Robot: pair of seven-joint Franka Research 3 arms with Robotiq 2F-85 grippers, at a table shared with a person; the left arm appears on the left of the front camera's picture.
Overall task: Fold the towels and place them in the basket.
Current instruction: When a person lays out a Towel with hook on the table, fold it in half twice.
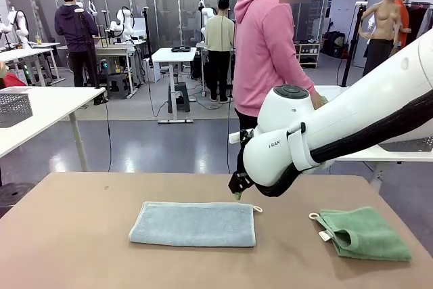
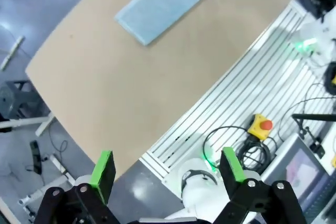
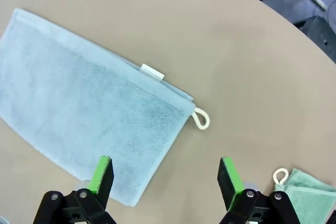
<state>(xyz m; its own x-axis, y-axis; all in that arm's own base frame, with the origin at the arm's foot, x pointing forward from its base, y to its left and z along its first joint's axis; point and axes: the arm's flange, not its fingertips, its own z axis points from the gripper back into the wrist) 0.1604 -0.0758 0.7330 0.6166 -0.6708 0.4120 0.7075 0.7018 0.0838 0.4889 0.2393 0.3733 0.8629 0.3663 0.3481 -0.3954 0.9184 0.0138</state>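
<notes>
A pale grey-blue towel (image 1: 193, 225) (image 3: 89, 108) lies folded flat at the table's middle, its white loop (image 3: 200, 120) at the far right corner. A mint green towel (image 1: 365, 233) (image 3: 311, 199) lies folded to the right, apart from it. My right gripper (image 1: 238, 191) (image 3: 165, 177) hangs open just above the blue towel's loop corner with nothing between its green pads. High over the table's near left edge, my left gripper (image 2: 167, 170) is open and empty, and the blue towel (image 2: 165, 4) lies far below it. A dark mesh basket (image 1: 13, 107) stands on a white side table at far left.
A person in a pink hoodie (image 1: 267, 45) stands at the far side of the brown table (image 1: 74, 235). My right arm's white wrist (image 1: 298, 140) hangs above the table's right half. In the left wrist view, the robot base, cables and a red stop button (image 2: 261, 126) lie beside the table.
</notes>
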